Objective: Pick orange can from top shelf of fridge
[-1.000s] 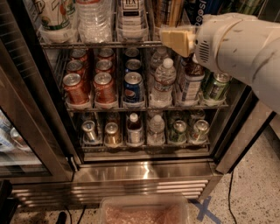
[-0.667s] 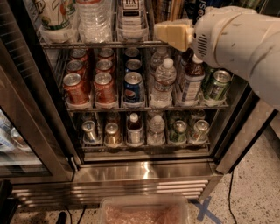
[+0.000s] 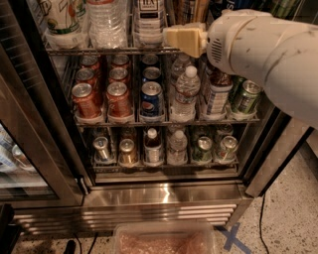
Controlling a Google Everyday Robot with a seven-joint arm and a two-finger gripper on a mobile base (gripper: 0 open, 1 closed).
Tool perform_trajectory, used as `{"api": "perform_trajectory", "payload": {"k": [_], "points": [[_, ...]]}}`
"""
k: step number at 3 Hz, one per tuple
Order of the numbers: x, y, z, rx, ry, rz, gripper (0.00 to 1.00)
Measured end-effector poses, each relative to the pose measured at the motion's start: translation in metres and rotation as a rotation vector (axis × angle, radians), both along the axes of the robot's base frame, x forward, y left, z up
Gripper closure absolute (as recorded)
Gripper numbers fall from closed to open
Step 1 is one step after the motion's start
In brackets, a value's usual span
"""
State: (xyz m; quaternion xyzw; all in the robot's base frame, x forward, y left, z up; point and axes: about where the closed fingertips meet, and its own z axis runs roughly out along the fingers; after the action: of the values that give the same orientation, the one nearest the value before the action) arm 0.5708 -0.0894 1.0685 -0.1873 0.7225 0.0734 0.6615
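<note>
The fridge (image 3: 159, 196) stands open, with wire shelves and a steel base. The top shelf (image 3: 99, 50) holds a white-and-green container, a clear water bottle (image 3: 107, 20) and a dark-labelled bottle (image 3: 148, 17). The orange can (image 3: 191, 10) shows only in part at the top edge, as an orange-gold slim body. My gripper (image 3: 183, 38), a cream-coloured tip on the thick white arm (image 3: 268, 54), sits at the front of the top shelf, just below and in front of the orange can. The arm hides the right end of the top shelf.
The middle rack holds red cans (image 3: 87, 99), a blue Pepsi can (image 3: 151, 99), a water bottle (image 3: 185, 92) and green cans (image 3: 246, 96). The glass door (image 3: 30, 149) is swung open at left. A clear plastic bin (image 3: 164, 238) sits on the floor in front.
My arm and gripper have moved left along the front of the top shelf, toward the orange can. Nothing on the shelves has moved.
</note>
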Motion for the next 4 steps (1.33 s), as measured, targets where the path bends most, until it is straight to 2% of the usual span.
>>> {"api": "perform_trajectory", "payload": {"k": [1,2,3,4], "points": [[0.007,-0.004,-0.002,0.003,-0.021,-0.008,0.22],[0.014,-0.018,-0.001,0.014,-0.052,-0.032,0.22],[0.020,-0.023,-0.001,0.034,-0.075,-0.044,0.23],[0.022,-0.015,0.000,0.050,-0.083,-0.034,0.19]]}}
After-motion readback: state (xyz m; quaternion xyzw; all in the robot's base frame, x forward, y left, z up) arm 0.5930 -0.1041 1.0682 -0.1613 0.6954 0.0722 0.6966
